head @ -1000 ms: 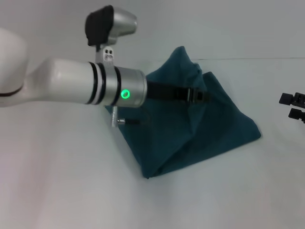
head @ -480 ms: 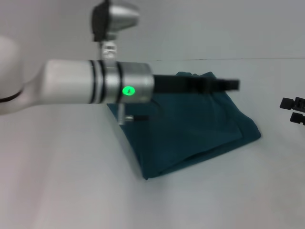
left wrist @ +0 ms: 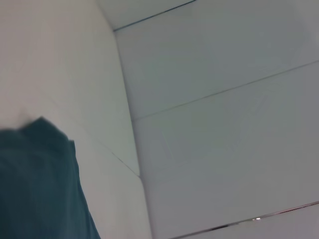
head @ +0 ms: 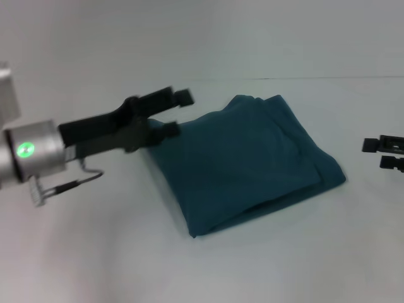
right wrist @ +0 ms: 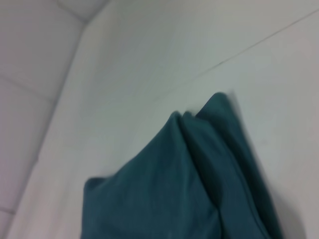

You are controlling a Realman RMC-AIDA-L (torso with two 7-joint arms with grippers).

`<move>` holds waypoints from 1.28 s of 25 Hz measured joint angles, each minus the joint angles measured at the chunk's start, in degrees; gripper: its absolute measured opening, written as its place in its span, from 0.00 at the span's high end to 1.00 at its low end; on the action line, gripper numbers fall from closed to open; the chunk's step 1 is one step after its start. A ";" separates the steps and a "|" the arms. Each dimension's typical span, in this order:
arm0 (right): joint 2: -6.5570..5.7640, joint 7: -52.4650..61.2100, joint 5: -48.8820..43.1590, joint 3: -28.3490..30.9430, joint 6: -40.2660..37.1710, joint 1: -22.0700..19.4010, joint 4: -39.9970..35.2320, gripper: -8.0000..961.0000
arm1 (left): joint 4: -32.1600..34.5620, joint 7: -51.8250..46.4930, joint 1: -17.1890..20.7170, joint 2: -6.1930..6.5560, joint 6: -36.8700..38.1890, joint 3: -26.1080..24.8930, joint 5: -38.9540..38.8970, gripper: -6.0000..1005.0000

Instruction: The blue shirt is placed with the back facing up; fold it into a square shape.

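Head view: shirt (head: 249, 161) lies folded, roughly square, mid-worktop (head: 95, 252); left end effector (head: 172, 112) spread, empty, at its far-left corner; right end effector (head: 382, 153) parked at right edge, spread wide, empty.
Left wrist: shirt corner only.
Right wrist: bunched folds.
Risk: loose top layers could spring apart.
Change: left arm has pulled back; cloth dropped flat.

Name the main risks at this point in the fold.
1. The left gripper, open and empty, sits at the blue shirt's left edge; any sweep across could snag the top layer and undo the fold.
2. The shirt looks more like a skewed, bulging quadrilateral than a square, so it may need further tidying.
3. The right gripper waits at the far right, too far to steady the cloth.
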 joint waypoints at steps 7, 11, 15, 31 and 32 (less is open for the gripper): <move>-1.72 7.52 -10.87 -2.00 0.89 9.89 -1.04 0.02 | -0.41 -0.67 4.44 0.06 7.97 -10.52 5.43 0.08; -0.39 10.17 -16.53 -3.36 3.68 15.32 -1.90 0.02 | -0.28 -0.35 5.89 -0.11 8.18 -12.15 5.92 0.07; 1.51 11.92 -18.22 -7.58 7.77 18.68 0.01 0.02 | -0.28 -0.27 6.10 -0.20 7.82 -12.90 6.93 0.07; 5.11 13.90 -18.42 -9.82 14.97 19.64 5.70 0.04 | -0.79 0.98 5.30 -0.37 5.48 -13.09 7.02 0.07; 4.96 14.55 -18.41 -9.86 14.04 19.51 5.53 0.04 | -0.81 1.03 5.30 -0.37 5.36 -13.10 6.98 0.07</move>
